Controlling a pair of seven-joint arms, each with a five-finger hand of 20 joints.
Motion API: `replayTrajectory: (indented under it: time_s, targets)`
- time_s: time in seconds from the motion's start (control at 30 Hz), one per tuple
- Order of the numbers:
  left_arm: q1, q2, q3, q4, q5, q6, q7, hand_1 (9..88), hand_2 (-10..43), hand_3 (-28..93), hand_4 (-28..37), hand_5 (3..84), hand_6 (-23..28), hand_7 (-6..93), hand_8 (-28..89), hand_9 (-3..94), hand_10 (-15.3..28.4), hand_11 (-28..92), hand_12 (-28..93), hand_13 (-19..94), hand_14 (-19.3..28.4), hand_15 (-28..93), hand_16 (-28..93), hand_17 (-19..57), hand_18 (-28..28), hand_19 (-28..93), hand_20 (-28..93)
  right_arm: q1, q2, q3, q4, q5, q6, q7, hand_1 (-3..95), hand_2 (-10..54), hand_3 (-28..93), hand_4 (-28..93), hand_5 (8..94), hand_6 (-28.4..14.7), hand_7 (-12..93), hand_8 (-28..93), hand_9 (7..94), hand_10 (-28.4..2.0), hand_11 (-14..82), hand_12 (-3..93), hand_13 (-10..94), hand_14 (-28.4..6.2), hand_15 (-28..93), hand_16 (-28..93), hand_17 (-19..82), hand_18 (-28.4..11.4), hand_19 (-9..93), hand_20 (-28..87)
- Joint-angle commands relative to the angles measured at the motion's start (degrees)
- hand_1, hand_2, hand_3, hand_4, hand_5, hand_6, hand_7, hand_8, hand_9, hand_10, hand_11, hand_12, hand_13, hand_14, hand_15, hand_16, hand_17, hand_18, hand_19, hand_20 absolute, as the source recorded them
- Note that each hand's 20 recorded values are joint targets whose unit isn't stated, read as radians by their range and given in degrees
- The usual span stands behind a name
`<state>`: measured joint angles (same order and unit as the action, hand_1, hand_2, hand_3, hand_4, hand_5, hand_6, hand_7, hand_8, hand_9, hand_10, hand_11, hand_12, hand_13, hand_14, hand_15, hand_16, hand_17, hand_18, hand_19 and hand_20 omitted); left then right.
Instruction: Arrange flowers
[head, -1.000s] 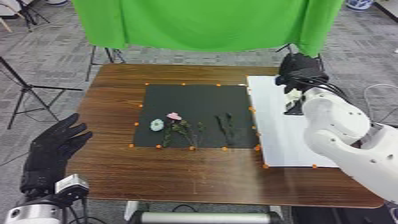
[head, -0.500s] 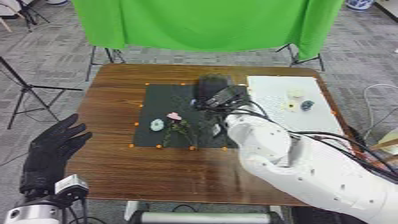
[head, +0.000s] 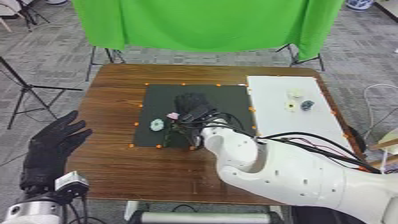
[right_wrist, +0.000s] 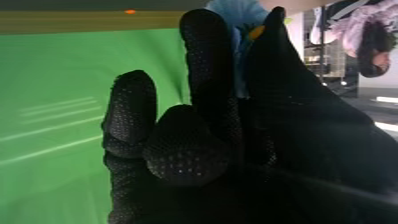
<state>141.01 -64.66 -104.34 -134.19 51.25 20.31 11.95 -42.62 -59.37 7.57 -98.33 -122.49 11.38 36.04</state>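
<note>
The right hand (head: 190, 103) has swung toward nine o'clock over the dark mat (head: 156, 100), pinching a blue flower (right_wrist: 236, 12). The pink bloom (head: 173, 116) lies close on that same bearing; I'd fear a low sweep snagging it.

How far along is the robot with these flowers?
Partway, it seems. A pale blue flower and a pink flower already lie on the dark mat. The right hand, above the mat, pinches a blue flower. Probably left: the cream bloom, yellow-centred bloom and dark bluish bloom on the white sheet.
</note>
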Motion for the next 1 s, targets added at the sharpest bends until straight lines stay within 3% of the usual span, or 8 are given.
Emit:
replayTrajectory:
  time_s: [0.03, 0.33, 0.57, 0.83, 0.93, 1.0]
  targets:
    - [-1.20, 0.37, 0.06, 0.60, 0.50, -1.57, -1.54, 24.8, 5.6, 83, -20.4, 40.6, 11.0, 15.9, -11, 36.3, 19.6, 28, 8, 28, 26.7, 54, -11, -9.0, 22.7, 61, 0, 8.25, -2.01, -9.67, 3.88, 0.02, 5.55, 5.31, 53.6, -9.5, 81, -28, 79.5, 3.2, 27, -2, 93.7, -6.0, 9.8, 31.4, 84, -2.1, 80, 16, 40, -16.7, 93, 8]
    - [-1.85, 0.25, -0.16, 0.88, 0.75, -2.38, -2.46, 24.9, 5.7, 83, -20.4, 40.5, 11.0, 15.8, -11, 36.4, 19.6, 28, 8, 28, 26.7, 54, -12, -9.0, 22.7, 61, 0, 8.00, -2.63, -10.23, 3.63, -0.36, 4.86, 5.84, 53.4, -9.5, 81, -28, 78.5, 3.2, 27, -2, 93.4, -5.9, 8.8, 32.0, 84, -2.2, 79, 16, 40, -16.8, 93, 7]
    - [-1.42, 0.39, -0.13, 0.83, 0.51, -2.07, -1.63, 25.0, 5.8, 83, -20.2, 40.7, 11.1, 15.4, -10, 36.5, 19.6, 28, 8, 28, 26.6, 54, -11, -8.8, 22.6, 61, 1, 7.40, -2.75, -8.83, 2.44, -1.13, 2.53, 3.90, 52.5, -9.5, 81, -28, 77.3, 3.0, 27, -2, 92.6, -6.1, 8.3, 32.1, 83, -2.5, 79, 17, 40, -17.0, 93, 7]
    - [-1.09, 0.45, -0.16, 0.73, 0.34, -1.47, -1.41, 24.9, 5.8, 83, -20.1, 40.6, 11.0, 15.6, -10, 36.5, 19.6, 28, 9, 28, 26.7, 54, -11, -8.9, 22.6, 61, 1, 0.56, -2.10, -0.92, -0.03, -4.12, -6.17, -0.22, 49.9, -9.5, 82, -28, 74.1, 2.2, 27, -3, 89.3, -7.0, 8.2, 31.9, 81, -2.8, 80, 16, 38, -17.5, 93, 6]
    - [-1.28, 0.39, -0.01, 0.81, 0.41, -1.76, -1.45, 24.9, 5.8, 83, -20.2, 40.7, 11.0, 15.6, -10, 36.5, 19.6, 28, 8, 28, 26.6, 54, -11, -8.8, 22.6, 61, 1, 4.77, -2.40, -6.73, 0.90, -1.00, -3.36, 1.31, 49.5, -9.5, 81, -28, 73.3, 2.1, 27, -3, 88.6, -7.2, 8.1, 31.7, 81, -3.0, 80, 16, 37, -17.6, 93, 6]
    - [-1.26, 0.49, 0.15, 0.87, 0.20, -1.73, -1.23, 24.9, 5.9, 83, -20.2, 40.7, 11.1, 15.5, -10, 36.5, 19.6, 28, 9, 28, 26.6, 54, -11, -8.8, 22.6, 61, 1, 4.16, -2.60, -5.89, 1.12, -0.91, -4.30, 1.56, 49.2, -9.5, 81, -28, 72.8, 2.0, 27, -3, 88.1, -7.2, 8.1, 31.6, 80, -3.1, 80, 16, 37, -17.5, 93, 6]
